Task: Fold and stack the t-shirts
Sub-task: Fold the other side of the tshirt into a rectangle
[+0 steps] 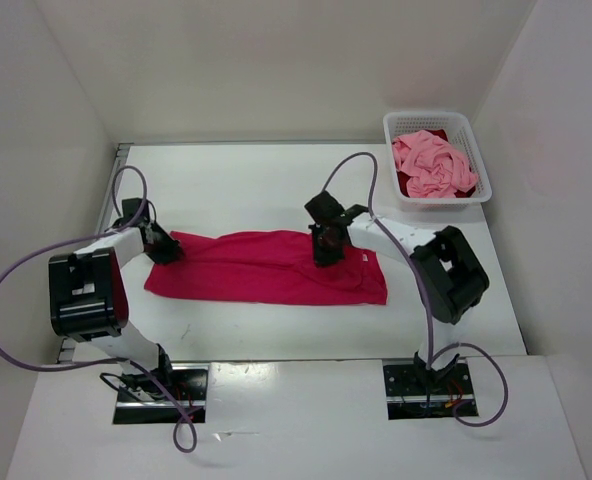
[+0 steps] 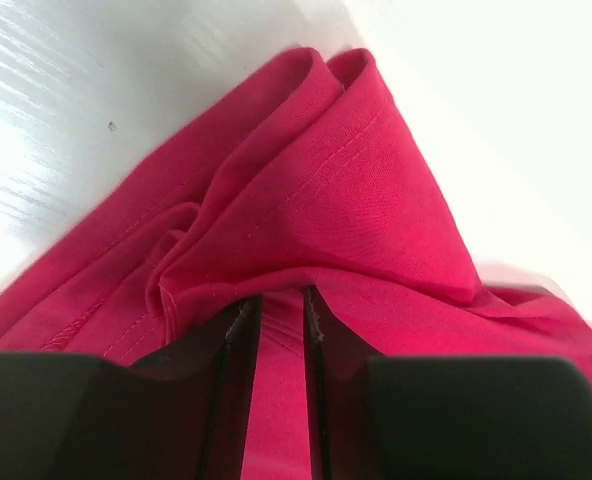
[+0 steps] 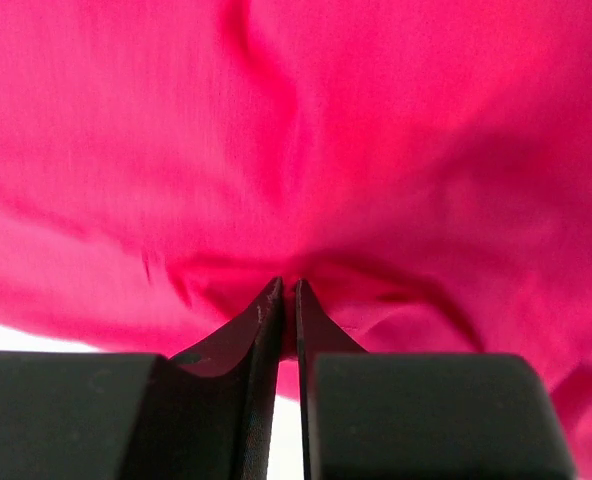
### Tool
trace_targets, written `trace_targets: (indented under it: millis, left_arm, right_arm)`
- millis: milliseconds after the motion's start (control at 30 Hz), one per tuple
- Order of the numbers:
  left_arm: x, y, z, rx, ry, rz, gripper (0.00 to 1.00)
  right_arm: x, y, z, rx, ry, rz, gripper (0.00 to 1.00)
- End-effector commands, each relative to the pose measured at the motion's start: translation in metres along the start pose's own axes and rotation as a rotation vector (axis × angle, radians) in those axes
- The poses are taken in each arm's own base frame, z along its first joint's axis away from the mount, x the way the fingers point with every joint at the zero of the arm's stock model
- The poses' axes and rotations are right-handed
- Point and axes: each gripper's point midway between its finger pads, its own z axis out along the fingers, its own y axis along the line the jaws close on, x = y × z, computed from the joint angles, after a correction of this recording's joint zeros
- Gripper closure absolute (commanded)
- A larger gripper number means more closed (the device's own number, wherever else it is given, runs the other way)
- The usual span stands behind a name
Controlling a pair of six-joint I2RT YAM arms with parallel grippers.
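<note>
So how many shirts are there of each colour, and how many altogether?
Magenta shirt: 1
Pink shirt: 1, in the basket
Dark red shirt: 1, mostly hidden under the pink one
Total: 3 shirts

Top view looking down on the table (image 1: 276, 170), wrist views very close, seemingly sharing the magenta shirt (image 1: 256, 268)
</note>
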Motion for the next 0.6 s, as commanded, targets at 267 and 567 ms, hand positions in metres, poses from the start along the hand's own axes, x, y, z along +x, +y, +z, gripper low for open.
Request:
trace_targets:
  millis: [267,567]
  left_arm:
    - [-0.023,-0.028,-0.005,0.100,-0.033,-0.004,0.69]
    - [-0.056,-0.069,-0.049,0.184,-0.146,0.069,0.69]
  right_arm:
    - [0.083,0.032,-0.047,-0.173,0.197,-0.075,0.83]
    - [0.059,0.053,-0.071,-0.243,0.166,-0.081,0.41]
